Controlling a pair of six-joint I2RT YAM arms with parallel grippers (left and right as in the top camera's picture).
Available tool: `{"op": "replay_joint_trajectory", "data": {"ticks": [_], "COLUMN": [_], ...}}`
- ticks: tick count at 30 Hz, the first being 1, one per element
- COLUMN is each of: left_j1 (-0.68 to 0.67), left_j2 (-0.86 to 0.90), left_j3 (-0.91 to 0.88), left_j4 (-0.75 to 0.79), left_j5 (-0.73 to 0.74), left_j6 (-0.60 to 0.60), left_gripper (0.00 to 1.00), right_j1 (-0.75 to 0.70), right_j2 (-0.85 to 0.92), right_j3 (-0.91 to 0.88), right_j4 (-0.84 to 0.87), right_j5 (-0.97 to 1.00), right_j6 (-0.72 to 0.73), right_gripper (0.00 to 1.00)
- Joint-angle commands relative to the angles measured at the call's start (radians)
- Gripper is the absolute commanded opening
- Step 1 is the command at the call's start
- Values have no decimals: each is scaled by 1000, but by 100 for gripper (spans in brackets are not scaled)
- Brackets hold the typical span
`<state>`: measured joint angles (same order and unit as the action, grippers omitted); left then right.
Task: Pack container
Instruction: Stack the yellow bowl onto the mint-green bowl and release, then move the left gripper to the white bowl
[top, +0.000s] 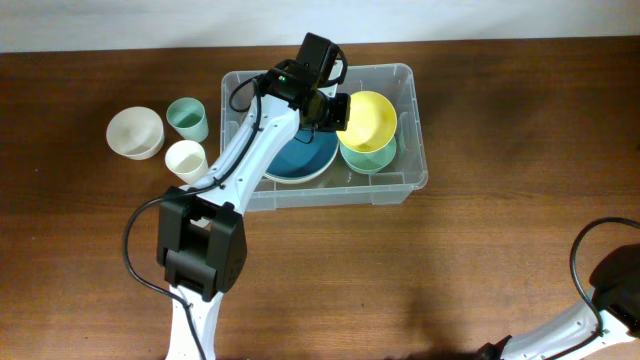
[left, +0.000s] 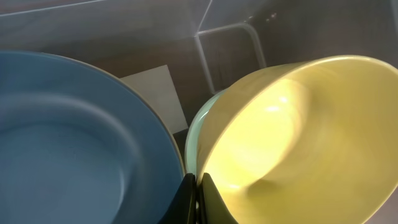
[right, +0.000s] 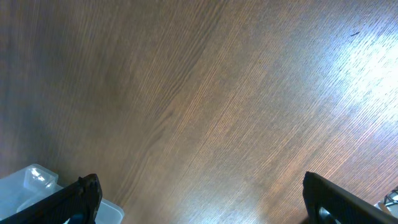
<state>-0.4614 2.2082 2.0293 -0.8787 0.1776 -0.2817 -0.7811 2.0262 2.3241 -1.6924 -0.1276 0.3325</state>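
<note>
Pinching yellow bowl (top: 372, 115) rim with left gripper (top: 340, 112), tight beside blue plate (top: 300, 160) in container (top: 421, 150); catching white label (left: 155, 93) only on left wrist; holding right gripper (right: 202, 202) splayed over table (right: 217, 93).

Dark wooden table (top: 480, 250), clear container (top: 330, 192) at centre, white bowl (top: 135, 132), green cup (top: 187, 119), cream cup (top: 186, 160) beside it

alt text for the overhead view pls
The left gripper holds a yellow bowl by its rim in the clear container, over a green bowl and beside a blue dish. A white bowl, green cup and cream cup stand on the table outside it.
</note>
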Motion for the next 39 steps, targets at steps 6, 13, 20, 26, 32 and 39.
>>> {"op": "replay_joint_trajectory", "data": {"ticks": [6, 13, 20, 26, 32, 39], "left_j1": [-21, -22, -22, -11, 45, 199], "left_j2": [71, 71, 71, 70, 69, 69], "left_j3": [12, 12, 16, 142, 428, 788], "left_j4": [-26, -26, -14, -38, -193, -526], "left_j5": [-13, -13, 4, 10, -52, -310], "left_j6": [-10, -9, -9, 53, 129, 156], "left_gripper": [1, 10, 28, 45, 56, 69], "right_j1": [2, 2, 2, 2, 2, 2], "right_j2": [-10, -10, -10, -10, -10, -10], "right_j3": [-3, -3, -3, -3, -3, -3], "right_j4": [-3, -2, -2, -3, -3, -3], "right_j5": [9, 9, 9, 9, 9, 9], "right_j6": [-7, -7, -7, -7, -7, -7], "right_gripper": [99, 99, 99, 99, 99, 99]}}
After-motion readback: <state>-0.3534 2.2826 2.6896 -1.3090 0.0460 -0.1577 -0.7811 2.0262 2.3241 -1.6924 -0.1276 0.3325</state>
